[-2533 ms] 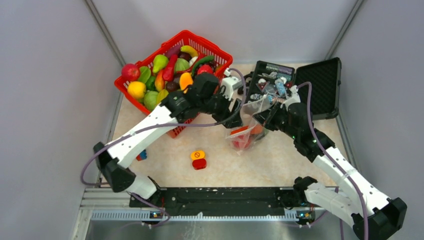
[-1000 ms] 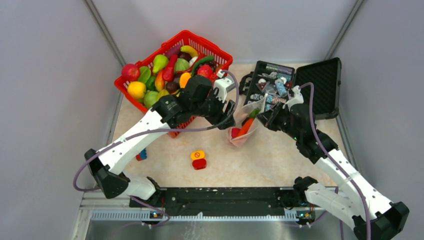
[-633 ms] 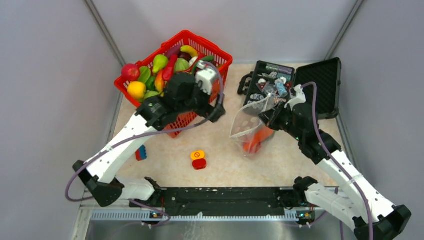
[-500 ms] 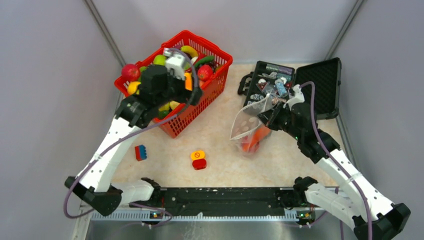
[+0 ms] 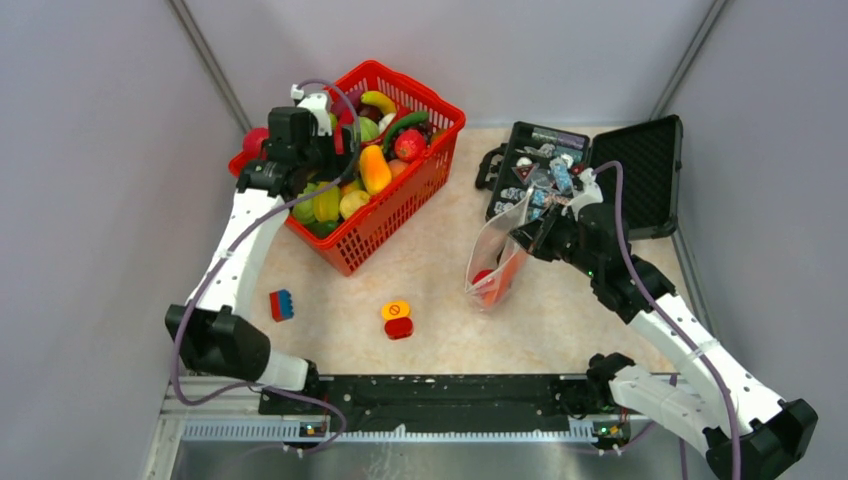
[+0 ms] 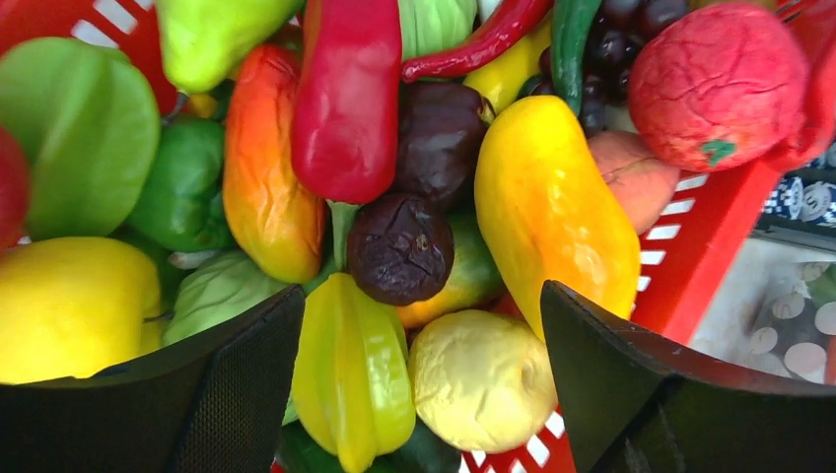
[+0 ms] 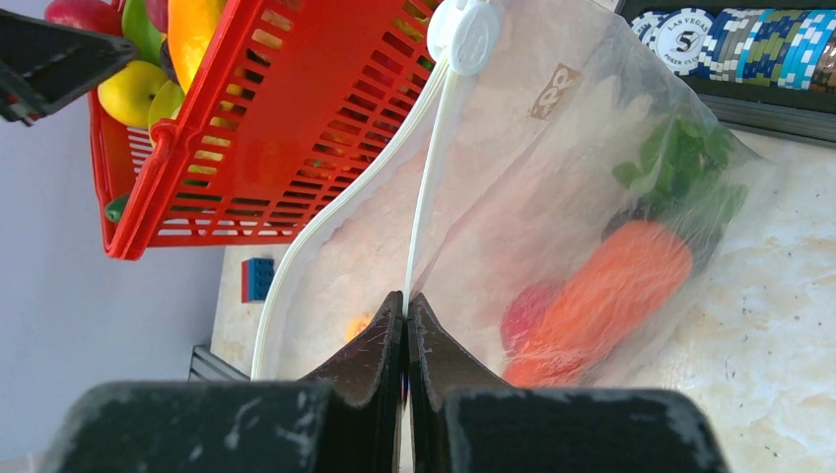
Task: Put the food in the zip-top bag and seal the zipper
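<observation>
The left jaws stand wide apart and empty, hanging straight over the food piled in the red basket (image 5: 400,215). Directly between them and just below lie a yellow starfruit (image 6: 350,370) and a pale yellow fruit (image 6: 480,379), touching side by side. The starfruit sits closer to the left finger, and its long axis runs across the line on which the jaws close. A straight descent would therefore likely grip it across its narrow width.

The zip-top bag (image 5: 497,250) hangs well apart from these jaws, off to their right over the table (image 5: 430,280). The right jaws are pinched together on its mouth edge at the zipper (image 7: 426,187), whose two strips spread apart beyond them. A carrot (image 7: 601,296) lies inside.
</observation>
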`<act>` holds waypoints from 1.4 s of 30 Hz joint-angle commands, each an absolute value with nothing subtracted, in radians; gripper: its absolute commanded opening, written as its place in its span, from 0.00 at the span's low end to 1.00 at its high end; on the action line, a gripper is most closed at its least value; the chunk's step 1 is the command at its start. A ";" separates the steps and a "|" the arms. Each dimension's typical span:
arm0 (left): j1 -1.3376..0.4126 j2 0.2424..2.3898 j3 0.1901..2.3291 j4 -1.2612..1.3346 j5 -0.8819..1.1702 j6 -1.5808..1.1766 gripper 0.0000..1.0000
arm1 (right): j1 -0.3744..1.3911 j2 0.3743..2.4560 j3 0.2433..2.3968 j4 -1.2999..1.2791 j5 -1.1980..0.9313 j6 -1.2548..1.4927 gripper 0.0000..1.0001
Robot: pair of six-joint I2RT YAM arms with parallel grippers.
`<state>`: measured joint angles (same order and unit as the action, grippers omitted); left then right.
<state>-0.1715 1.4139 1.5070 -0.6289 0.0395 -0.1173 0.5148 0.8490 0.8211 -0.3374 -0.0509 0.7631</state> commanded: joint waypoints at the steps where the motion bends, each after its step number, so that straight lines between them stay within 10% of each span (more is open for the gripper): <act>1: -0.159 1.464 1.552 -0.603 0.065 -0.108 0.87 | 0.512 0.831 0.856 -0.300 -0.058 0.770 0.00; 35: -0.149 1.606 1.555 -0.657 0.024 -0.076 0.57 | 0.513 0.851 0.853 -0.280 -0.077 0.778 0.00; 42: -0.149 1.578 1.565 -0.664 0.018 -0.073 0.35 | 0.512 0.847 0.853 -0.282 -0.074 0.778 0.00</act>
